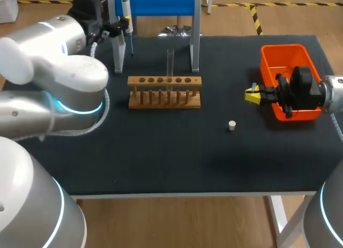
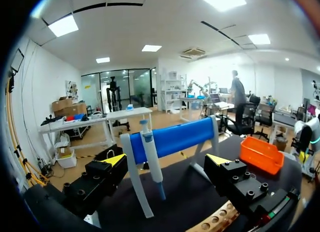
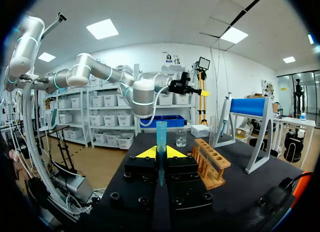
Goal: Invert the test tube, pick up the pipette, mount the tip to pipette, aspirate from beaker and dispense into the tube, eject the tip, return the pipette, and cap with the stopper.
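Our left gripper [image 2: 166, 161], at upper left of the head view, holds its jaws wide before the pipette [image 2: 151, 159] hanging on the blue stand [image 1: 161, 4]. Our right gripper [image 1: 252, 95], at right, pinches the blue tip [image 3: 161, 134]. The test tube [image 1: 170, 59] stands in the rack [image 1: 161, 103] at centre.

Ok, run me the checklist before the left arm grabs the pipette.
1. Left gripper open: ok.
2. Pipette hanging on the blue stand, ahead of the left gripper and in line with its gap: ok.
3. Right gripper shut on the blue tip, held upright: ok.
4. Test tube standing in the rack: ok.
5. Beaker holding liquid: cannot tell.
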Motion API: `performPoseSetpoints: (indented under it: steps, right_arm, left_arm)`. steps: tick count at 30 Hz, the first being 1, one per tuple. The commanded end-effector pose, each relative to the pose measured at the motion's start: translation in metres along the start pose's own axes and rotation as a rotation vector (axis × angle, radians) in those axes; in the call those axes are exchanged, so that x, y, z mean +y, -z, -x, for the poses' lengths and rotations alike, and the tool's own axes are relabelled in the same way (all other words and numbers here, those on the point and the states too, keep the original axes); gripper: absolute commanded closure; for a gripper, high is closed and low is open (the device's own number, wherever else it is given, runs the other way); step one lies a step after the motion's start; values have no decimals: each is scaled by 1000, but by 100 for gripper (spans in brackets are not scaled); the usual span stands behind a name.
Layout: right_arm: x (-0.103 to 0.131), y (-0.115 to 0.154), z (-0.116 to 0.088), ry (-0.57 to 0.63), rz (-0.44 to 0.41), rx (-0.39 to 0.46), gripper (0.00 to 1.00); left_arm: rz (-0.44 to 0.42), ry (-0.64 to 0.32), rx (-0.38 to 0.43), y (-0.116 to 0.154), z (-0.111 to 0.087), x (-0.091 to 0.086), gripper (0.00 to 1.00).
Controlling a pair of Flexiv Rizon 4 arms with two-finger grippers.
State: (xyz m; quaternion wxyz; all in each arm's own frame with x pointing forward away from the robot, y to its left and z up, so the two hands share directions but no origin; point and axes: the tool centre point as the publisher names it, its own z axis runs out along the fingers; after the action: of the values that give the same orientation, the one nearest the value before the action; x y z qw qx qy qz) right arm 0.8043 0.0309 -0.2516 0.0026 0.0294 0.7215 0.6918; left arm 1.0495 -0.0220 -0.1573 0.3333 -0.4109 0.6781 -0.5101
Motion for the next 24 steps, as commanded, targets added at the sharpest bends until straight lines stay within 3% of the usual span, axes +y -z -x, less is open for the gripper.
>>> performPoseSetpoints:
  steps: [1, 9, 24]
  right_arm:
    - [0, 0, -1, 1, -1, -2, 100]
    - [0, 0, -1, 1, -1, -2, 100]
    - [0, 0, -1, 1, -1, -2, 100]
  left_arm:
    - [-4, 12, -139, -20, -3, -2, 0]
    - [-39, 72, -189, -35, 0, -2, 0]
    - [-29, 114, -252, -61, 3, 1, 0]
